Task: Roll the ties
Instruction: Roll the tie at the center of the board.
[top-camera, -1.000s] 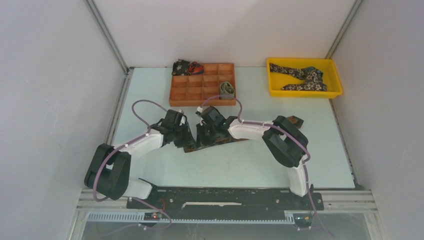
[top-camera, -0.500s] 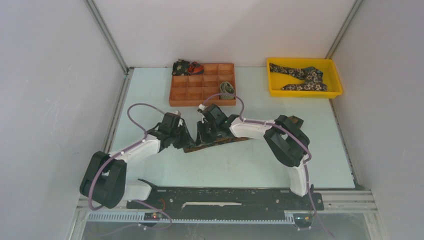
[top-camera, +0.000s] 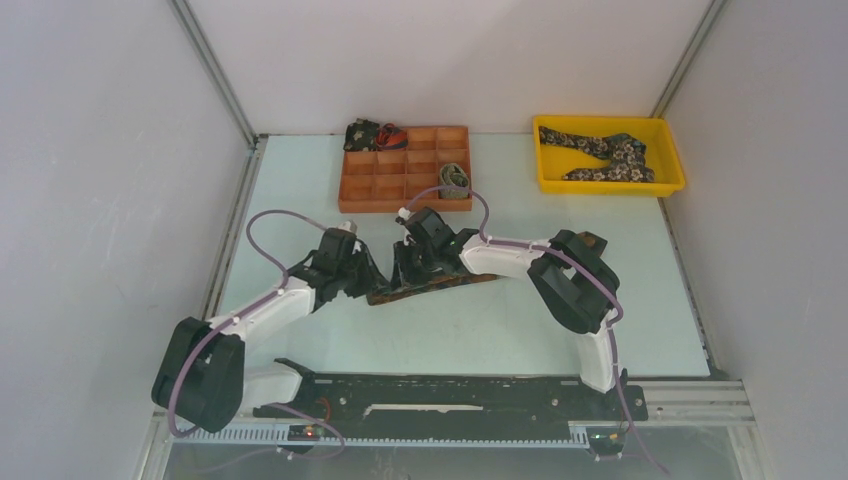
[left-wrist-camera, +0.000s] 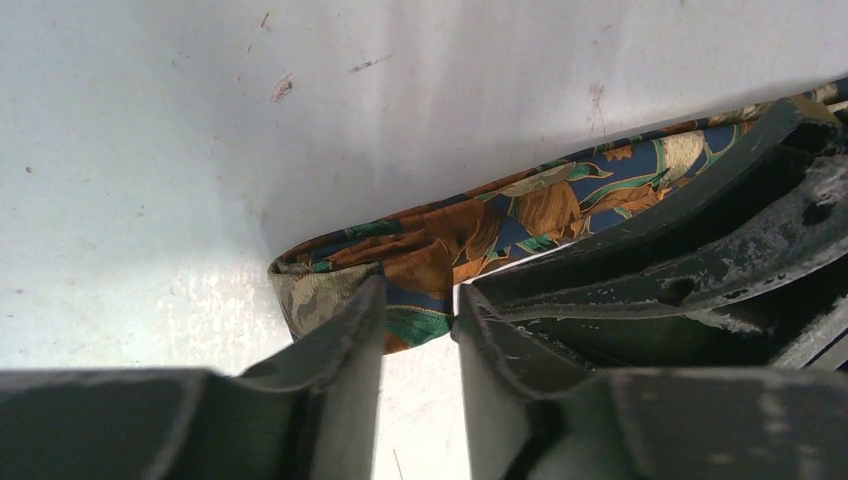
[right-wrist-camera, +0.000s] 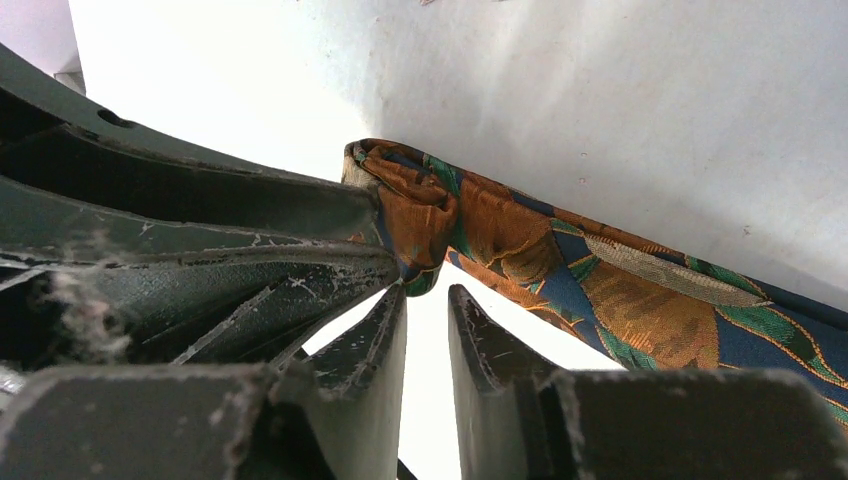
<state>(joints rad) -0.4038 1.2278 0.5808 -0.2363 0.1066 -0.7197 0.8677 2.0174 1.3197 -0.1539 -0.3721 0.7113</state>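
Observation:
A rust, blue and green patterned tie (top-camera: 450, 281) lies stretched across the middle of the table, its far part hidden under the right arm. Its left end is folded over. My left gripper (top-camera: 367, 283) is at that folded end. In the left wrist view the tie (left-wrist-camera: 480, 225) lies just beyond the open tips of the left gripper (left-wrist-camera: 418, 300). My right gripper (top-camera: 405, 275) is close beside it. In the right wrist view the right gripper (right-wrist-camera: 427, 292) stands a narrow gap apart, and the fold of the tie (right-wrist-camera: 600, 290) touches only one fingertip.
An orange compartment tray (top-camera: 400, 185) stands at the back, with an olive coil (top-camera: 455, 180) in it and a dark floral roll (top-camera: 368, 133) at its far left corner. A yellow bin (top-camera: 672, 150) at the back right holds a dark floral tie (top-camera: 605, 155). White walls enclose the table.
The left arm's elbow has swung left and down, and its gripper has shifted slightly left. The right arm and the tie have hardly moved.

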